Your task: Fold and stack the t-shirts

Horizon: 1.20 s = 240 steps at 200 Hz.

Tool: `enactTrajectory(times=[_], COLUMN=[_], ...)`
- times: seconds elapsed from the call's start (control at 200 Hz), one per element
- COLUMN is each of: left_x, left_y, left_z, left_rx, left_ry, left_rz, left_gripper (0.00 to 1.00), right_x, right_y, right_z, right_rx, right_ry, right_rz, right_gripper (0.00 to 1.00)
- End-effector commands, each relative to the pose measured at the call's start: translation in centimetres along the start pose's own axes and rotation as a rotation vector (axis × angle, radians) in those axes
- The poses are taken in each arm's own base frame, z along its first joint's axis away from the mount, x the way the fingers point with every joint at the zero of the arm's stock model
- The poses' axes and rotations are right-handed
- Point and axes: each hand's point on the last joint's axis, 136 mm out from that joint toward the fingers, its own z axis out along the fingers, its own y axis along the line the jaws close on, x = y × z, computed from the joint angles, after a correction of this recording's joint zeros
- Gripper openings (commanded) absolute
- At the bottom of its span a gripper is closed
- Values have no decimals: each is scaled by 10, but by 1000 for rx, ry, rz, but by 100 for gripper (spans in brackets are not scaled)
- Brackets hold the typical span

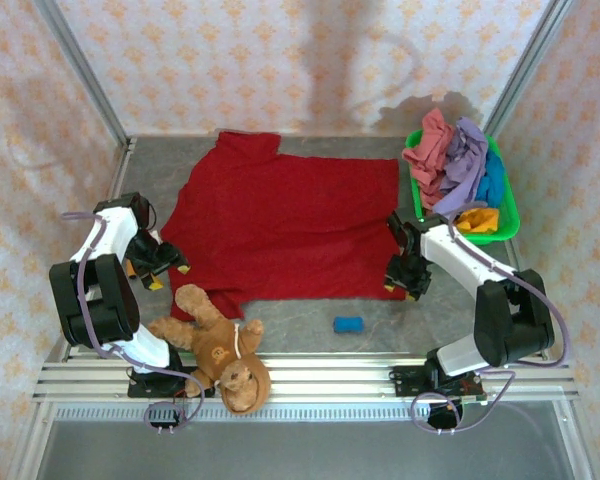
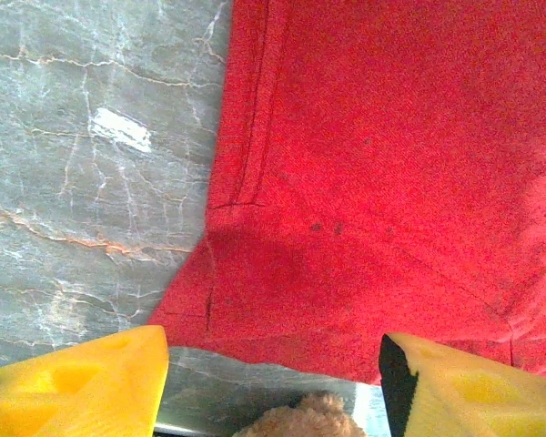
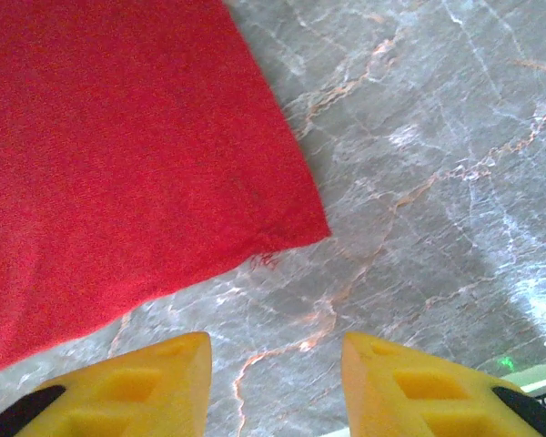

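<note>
A dark red t-shirt [image 1: 280, 225] lies spread flat across the middle of the table. More t-shirts are heaped in the green basket: salmon pink [image 1: 432, 145], lavender [image 1: 465, 160], teal blue [image 1: 494, 185] and orange-yellow [image 1: 480, 220]. My left gripper [image 1: 165, 265] is low at the red shirt's left sleeve. In the left wrist view its yellow fingers [image 2: 82, 387] stand apart, the left gripper [image 2: 273, 353] open just short of the sleeve hem [image 2: 282, 309]. My right gripper [image 1: 405, 280] is at the shirt's near right corner [image 3: 291, 228]. The right gripper [image 3: 275, 350] is open over bare table.
A brown teddy bear [image 1: 220, 345] lies at the near left, its fur [image 2: 300, 419] right under my left gripper. A small blue object [image 1: 348, 324] sits near the front edge. The green basket [image 1: 508, 215] stands at the back right, beside the patterned walls.
</note>
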Motion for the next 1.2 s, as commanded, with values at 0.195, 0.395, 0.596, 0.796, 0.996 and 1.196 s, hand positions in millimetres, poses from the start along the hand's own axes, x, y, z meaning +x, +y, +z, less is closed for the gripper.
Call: enactTrajectory(times=[0.195, 0.395, 0.596, 0.796, 0.996, 1.196], left_x=[0, 0, 2, 7, 10, 14], left_y=[2, 2, 1, 3, 0, -8], left_z=[-2, -1, -2, 3, 8, 18], left_rx=[-7, -2, 7, 7, 29, 74], left_ry=[20, 20, 13, 33, 52, 106], left_rz=[12, 14, 10, 7, 0, -12], left_gripper=[63, 62, 62, 62, 61, 60], right_x=[-16, -25, -26, -25, -30, -31], right_y=[-22, -7, -3, -11, -9, -5], right_z=[22, 33, 39, 51, 52, 47], right_rx=[48, -67, -81, -54, -57, -71], right_ry=[-83, -77, -62, -54, -59, -64], right_rz=[104, 124, 120, 137, 127, 117], right_gripper=[37, 36, 35, 32, 18, 8])
